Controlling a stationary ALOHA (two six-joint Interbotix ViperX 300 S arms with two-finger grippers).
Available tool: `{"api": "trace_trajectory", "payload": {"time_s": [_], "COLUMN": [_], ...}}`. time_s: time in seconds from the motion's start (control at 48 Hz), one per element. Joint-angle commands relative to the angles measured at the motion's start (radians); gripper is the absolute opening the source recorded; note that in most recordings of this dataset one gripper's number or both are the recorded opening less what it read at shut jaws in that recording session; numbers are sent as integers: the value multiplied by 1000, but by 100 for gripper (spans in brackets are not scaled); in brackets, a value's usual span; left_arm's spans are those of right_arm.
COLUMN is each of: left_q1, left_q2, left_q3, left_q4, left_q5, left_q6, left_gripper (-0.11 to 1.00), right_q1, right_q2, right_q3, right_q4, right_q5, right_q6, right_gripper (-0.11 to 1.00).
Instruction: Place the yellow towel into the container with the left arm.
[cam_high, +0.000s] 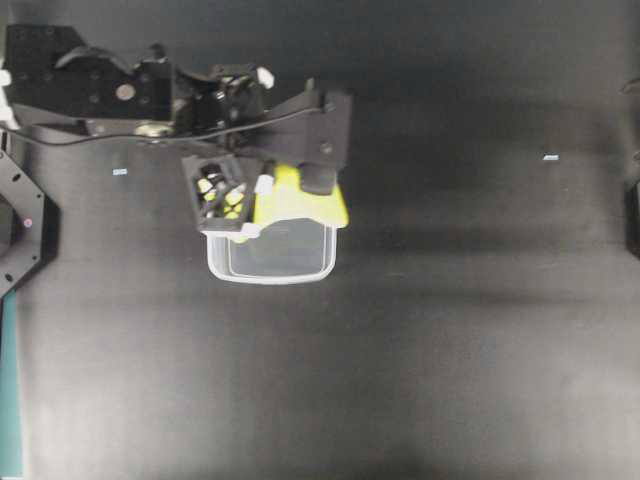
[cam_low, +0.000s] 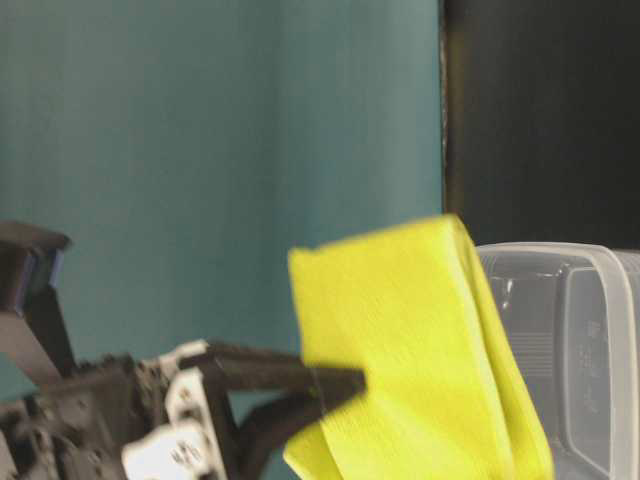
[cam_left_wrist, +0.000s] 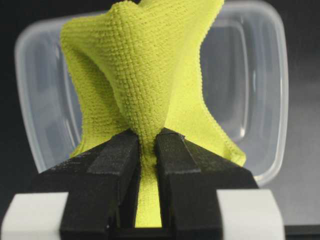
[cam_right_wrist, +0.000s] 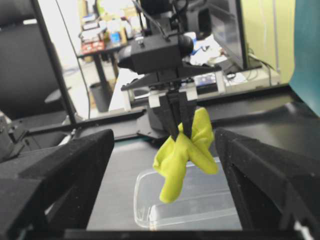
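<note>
Pinching the yellow towel (cam_left_wrist: 145, 90) between shut fingers, left hand (cam_left_wrist: 147, 145) poised above the container (cam_left_wrist: 260, 100).

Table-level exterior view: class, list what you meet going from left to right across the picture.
left gripper → yellow towel pinched in its fingers → container

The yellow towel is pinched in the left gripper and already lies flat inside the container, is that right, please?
Not quite: the yellow towel is pinched in the left gripper, but it hangs above the container, not lying flat inside. The right wrist view shows this.
</note>
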Motion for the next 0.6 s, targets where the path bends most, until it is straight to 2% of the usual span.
{"api": "trace_trajectory", "payload": {"time_s": [0.0, 0.208, 0.583], "left_q1": [-3, 0, 5], "left_q2": [-25, -17, 29], "left_q3": [15, 18, 25], "left_q4": [3, 3, 2], "left_q5": [-35, -67, -66], "left_q6": [3, 35, 43], "left_gripper": [7, 7, 7], "right_q1": [-2, -2, -2], "right_q2": [12, 14, 14], "right_q3": [-8, -8, -8], "right_q4": [3, 2, 3], "right_q5": [-9, -11, -9], "right_q6": [2, 2, 2], "right_gripper": [79, 79, 79]}}
